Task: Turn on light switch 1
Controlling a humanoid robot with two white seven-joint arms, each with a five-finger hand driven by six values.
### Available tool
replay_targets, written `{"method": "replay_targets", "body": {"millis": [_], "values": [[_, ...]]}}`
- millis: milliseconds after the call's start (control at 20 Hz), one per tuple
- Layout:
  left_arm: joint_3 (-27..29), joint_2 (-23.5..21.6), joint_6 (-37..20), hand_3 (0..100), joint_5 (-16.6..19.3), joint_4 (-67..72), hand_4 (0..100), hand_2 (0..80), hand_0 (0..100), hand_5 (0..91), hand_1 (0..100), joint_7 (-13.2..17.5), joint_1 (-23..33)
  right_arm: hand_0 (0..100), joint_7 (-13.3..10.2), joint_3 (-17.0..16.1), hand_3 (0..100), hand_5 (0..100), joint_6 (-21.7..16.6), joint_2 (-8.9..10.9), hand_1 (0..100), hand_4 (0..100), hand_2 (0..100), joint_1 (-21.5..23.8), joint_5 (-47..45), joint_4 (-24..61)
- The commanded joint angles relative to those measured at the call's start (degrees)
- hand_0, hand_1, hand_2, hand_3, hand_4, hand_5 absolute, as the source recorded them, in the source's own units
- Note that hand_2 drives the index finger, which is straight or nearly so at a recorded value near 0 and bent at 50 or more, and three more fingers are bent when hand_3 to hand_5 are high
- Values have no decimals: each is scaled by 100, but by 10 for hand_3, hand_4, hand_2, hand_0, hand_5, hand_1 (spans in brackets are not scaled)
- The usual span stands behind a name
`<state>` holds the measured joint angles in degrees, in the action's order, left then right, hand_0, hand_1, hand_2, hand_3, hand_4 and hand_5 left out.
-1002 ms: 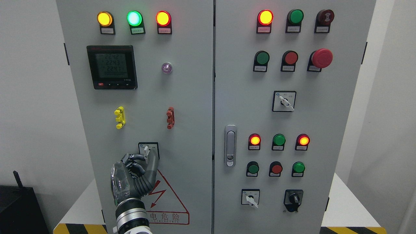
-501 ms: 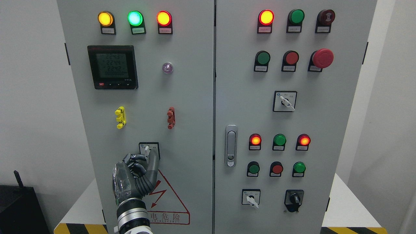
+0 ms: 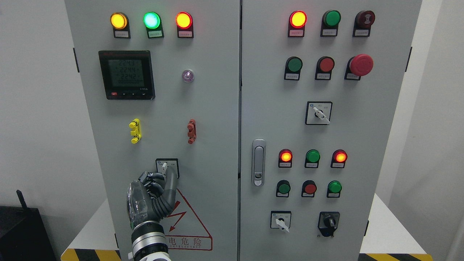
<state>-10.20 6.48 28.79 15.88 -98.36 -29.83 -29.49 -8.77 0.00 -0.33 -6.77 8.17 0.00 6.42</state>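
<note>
A small rotary switch (image 3: 166, 166) with a white lever on a black-framed plate sits low on the grey cabinet's left door (image 3: 203, 108). My left hand (image 3: 165, 175) comes up from the bottom edge and is at this switch. Its dark fingers curl in from the left and the thumb rises on the right, closed around the knob's lower part. The white lever (image 3: 164, 167) pokes out above the fingertips, about upright. The right arm does not show.
Above the switch are yellow (image 3: 135, 131) and red (image 3: 191, 131) clips, a digital meter (image 3: 126, 74) and three lit lamps. A door latch (image 3: 258, 162), lamps, push buttons, a red mushroom button (image 3: 360, 64) and other selector switches (image 3: 318, 113) fill the right door. A black box (image 3: 21, 232) stands at lower left.
The whole picture has drifted a few pixels to the right. The left hand stays on the switch in the same pose, and the lever looks unchanged.
</note>
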Motion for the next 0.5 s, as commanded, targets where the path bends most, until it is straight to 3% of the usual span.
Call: {"method": "replay_targets", "body": {"millis": [0,451], "values": [[-17,-6,-31,946,3,1,916,594,441,841,372,38,-13,120,-2,61,0,0,-2,0,389,0,0,0,-35,0],[-17,2,-31,946,3,-8,917,593,485,841,331,56,-22,120,-2,61,0,0,-2,0,389,0,0,0,-35,0]]}}
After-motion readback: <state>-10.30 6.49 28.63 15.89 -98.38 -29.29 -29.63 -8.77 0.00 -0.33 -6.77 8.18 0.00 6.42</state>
